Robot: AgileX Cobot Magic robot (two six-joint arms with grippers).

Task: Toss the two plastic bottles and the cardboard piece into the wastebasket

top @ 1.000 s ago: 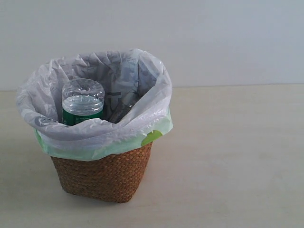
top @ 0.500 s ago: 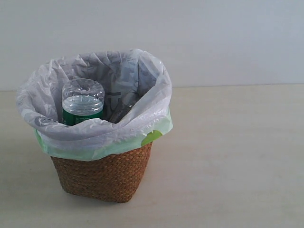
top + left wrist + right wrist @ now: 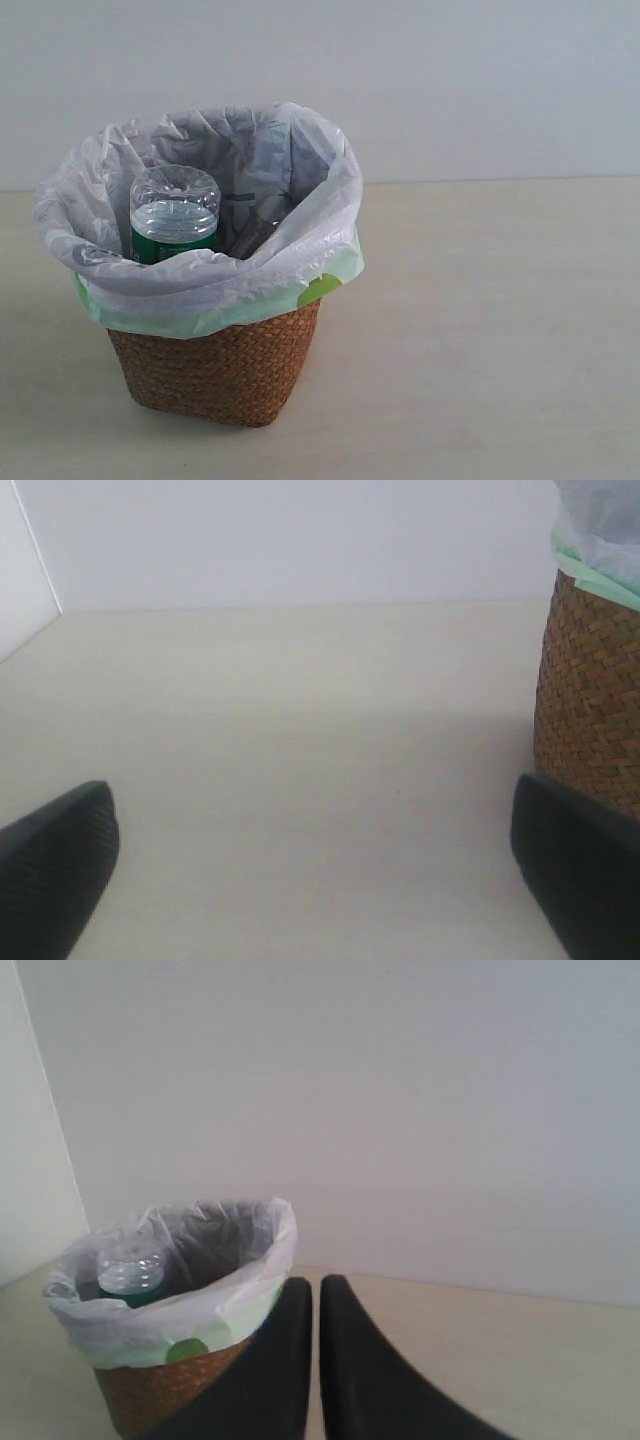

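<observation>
Wastebasket on the worktop. We are viewing the green-labelled bottle standing inside the crinkled liner, its clear rounded end rising above the rim. The left gripper is sitting low just beside the wicker wall, spread wide and empty. The right gripper is facing the wastebasket, narrowed to a slit and gripping nothing.
</observation>
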